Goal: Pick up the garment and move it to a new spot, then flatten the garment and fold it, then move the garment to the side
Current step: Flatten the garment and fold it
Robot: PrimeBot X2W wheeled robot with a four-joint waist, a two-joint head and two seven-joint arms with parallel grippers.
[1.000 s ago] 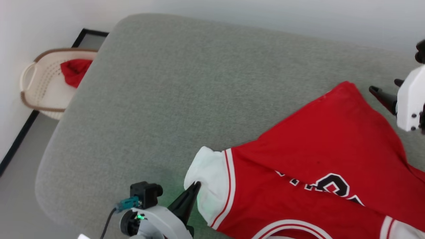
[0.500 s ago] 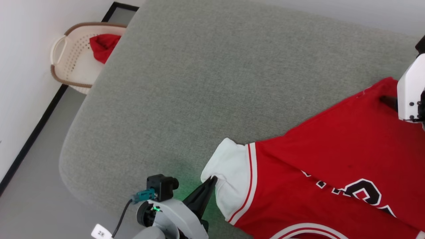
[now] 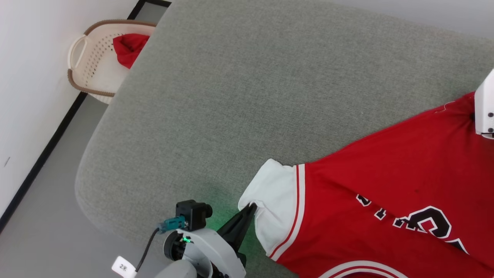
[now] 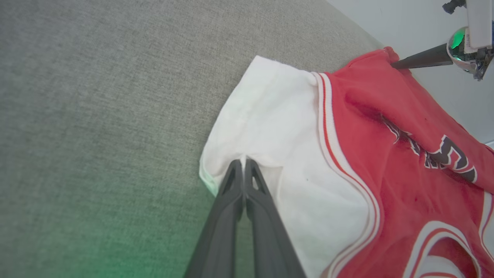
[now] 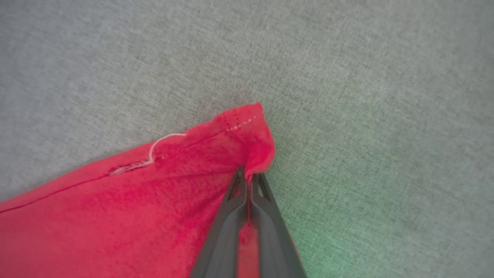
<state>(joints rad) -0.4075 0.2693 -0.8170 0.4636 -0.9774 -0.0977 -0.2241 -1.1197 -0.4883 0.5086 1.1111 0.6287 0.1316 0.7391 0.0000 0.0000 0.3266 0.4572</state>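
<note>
Between the two sets of jaws, across the padded grey surface (image 3: 231,96), the garment (image 3: 386,181) lies spread out. It looks soft, light and limp, likely to sag wherever unsupported. The left jaws are pinched together on its white sleeve (image 4: 270,127) edge; the right jaws clamp its red hem corner (image 5: 247,131). Both seem sound holds.

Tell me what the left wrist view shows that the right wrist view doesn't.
Left wrist, not right wrist: the left gripper pinching the white sleeve, the striped trim, the black lettering. Right wrist, not left wrist: hem stitching and a loose white thread. Both: the right gripper shut on a corner of the red garment, the grey cushion, a green glow.
</note>
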